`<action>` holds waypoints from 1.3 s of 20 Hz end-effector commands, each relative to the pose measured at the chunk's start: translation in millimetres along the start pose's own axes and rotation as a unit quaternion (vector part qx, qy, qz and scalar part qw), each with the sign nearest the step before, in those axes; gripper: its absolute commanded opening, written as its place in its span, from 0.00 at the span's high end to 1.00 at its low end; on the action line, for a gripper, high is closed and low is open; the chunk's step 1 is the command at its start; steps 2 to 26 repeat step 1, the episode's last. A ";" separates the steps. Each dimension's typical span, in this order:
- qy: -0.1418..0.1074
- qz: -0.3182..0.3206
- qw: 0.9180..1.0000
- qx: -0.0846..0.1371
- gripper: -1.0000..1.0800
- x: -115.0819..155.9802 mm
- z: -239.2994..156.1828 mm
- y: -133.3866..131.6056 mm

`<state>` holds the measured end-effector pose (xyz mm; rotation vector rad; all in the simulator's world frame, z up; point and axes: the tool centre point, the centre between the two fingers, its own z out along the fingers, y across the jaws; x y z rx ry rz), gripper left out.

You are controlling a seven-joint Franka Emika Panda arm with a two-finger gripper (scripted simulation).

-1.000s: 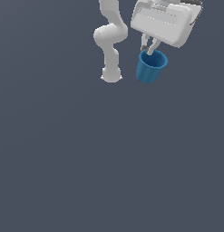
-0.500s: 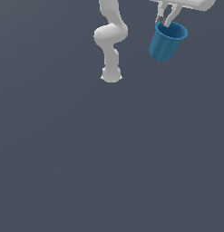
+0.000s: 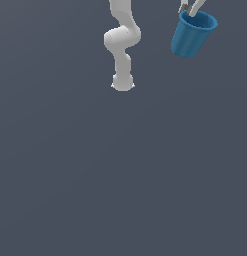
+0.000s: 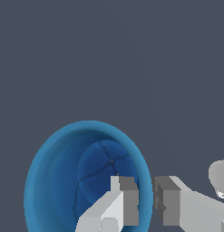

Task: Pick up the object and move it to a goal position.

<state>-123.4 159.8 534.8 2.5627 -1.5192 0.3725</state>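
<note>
Above the grey floor (image 3: 120,190), the pincer (image 4: 146,199) apparently grips the blue cup's (image 3: 191,35) rim.

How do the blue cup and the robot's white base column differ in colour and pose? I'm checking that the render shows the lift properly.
The blue cup is saturated blue; the base column is pale white-grey. The cup hangs tilted, clear of the floor, its wall pinched by the tool, one finger inside and one outside; the column stands upright with its foot on the floor. The cup tapers toward its base; the column bulges at its joints. Both are rounded.
</note>
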 end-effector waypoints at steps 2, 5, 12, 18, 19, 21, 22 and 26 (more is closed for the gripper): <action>0.000 0.001 1.000 0.001 1.00 0.5 -2.2 -0.3; 0.000 0.001 1.000 0.001 1.00 0.5 -2.2 -0.3; 0.000 0.001 1.000 0.001 1.00 0.5 -2.2 -0.3; 0.000 0.001 1.000 0.001 1.00 0.5 -2.2 -0.3; 0.000 0.001 1.000 0.001 1.00 0.5 -2.2 -0.3; 0.000 0.001 1.000 0.001 1.00 0.5 -2.2 -0.3; 0.000 0.001 1.000 0.001 1.00 0.5 -2.2 -0.3; 0.000 0.001 1.000 0.001 1.00 0.5 -2.2 -0.3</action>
